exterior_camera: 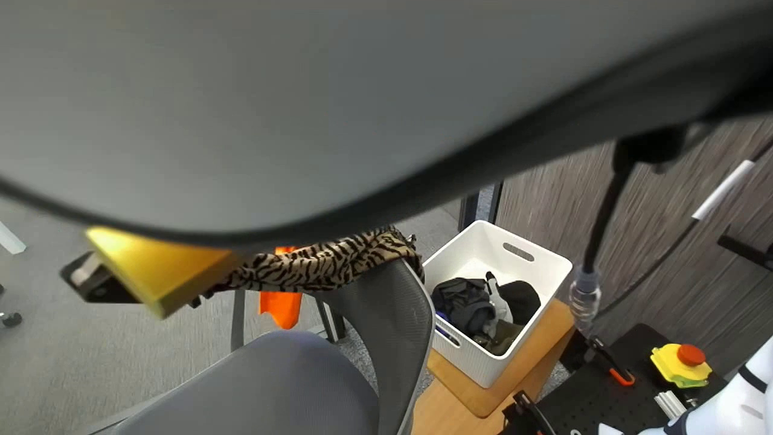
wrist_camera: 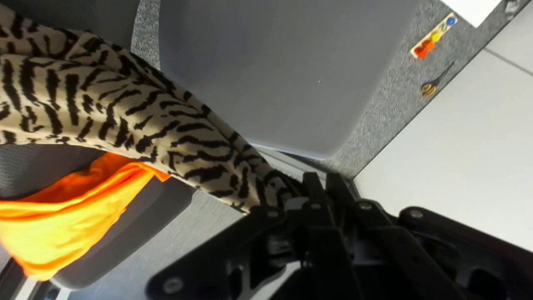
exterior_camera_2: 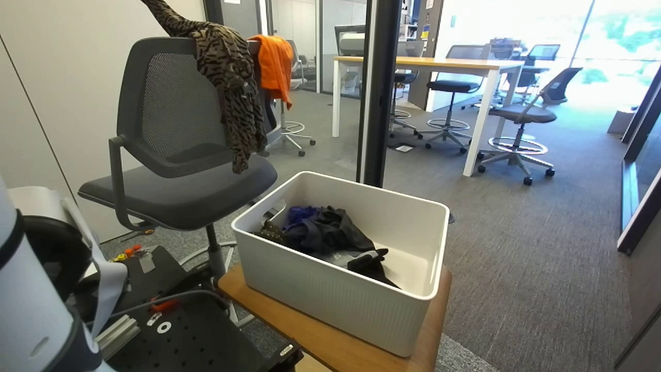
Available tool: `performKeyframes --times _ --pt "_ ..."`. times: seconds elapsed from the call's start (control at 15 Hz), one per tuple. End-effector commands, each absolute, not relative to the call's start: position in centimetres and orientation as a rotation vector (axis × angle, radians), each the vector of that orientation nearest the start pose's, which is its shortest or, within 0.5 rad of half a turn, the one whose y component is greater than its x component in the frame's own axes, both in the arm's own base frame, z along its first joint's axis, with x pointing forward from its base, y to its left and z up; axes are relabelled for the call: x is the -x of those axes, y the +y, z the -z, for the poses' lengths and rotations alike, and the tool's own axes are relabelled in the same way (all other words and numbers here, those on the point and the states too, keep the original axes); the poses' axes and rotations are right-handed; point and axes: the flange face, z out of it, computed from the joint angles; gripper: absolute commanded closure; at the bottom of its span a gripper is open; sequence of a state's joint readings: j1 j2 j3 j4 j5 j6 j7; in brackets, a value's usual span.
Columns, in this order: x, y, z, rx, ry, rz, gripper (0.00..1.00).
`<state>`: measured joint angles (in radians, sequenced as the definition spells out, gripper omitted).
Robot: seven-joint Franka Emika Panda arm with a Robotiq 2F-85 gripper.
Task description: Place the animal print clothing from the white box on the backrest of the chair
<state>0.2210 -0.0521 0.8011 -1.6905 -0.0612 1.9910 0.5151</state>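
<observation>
Your tool [wrist_camera: 323,183] pinched one end of the animal print clothing [wrist_camera: 166,129], whose long axis ran toward the wrist view's upper left; the far end hung over the chair's backrest [exterior_camera_2: 173,98].

- The arm [exterior_camera_2: 31,294] is finished in white; it is ringed by dark bands [exterior_camera_2: 77,345] and marked with a small grey oval [exterior_camera_2: 39,346];
- The gripper [wrist_camera: 324,183] is built of black, angular links [wrist_camera: 216,246]; these are studded with round, greyish screw heads [wrist_camera: 416,213]
</observation>
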Motion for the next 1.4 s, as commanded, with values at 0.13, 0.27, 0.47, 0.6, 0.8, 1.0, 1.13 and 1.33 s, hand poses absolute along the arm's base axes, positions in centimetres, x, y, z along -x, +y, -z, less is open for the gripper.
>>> performKeyframes --times 0.13,0.27,0.47,0.6,0.8,1.0,1.13,1.33 --pt "-33.5 50.1 -58.8 2.774 -0.979 0.243 0.91" --pt "-34.8 49.6 -57.8 2.758 -1.008 0.186 0.91" --pt "-36.0 49.0 -56.9 2.741 -1.042 0.121 0.91" --pt "-36.6 48.4 -56.7 2.734 -1.058 0.083 0.91" --pt "-36.9 47.8 -56.7 2.753 -1.065 0.025 0.67" --pt "-36.8 47.4 -56.7 2.776 -1.086 -0.022 0.47" --pt "-36.7 47.2 -57.0 2.785 -1.093 -0.044 0.31" --pt "-36.3 46.8 -58.4 2.810 -1.072 -0.036 0.09"
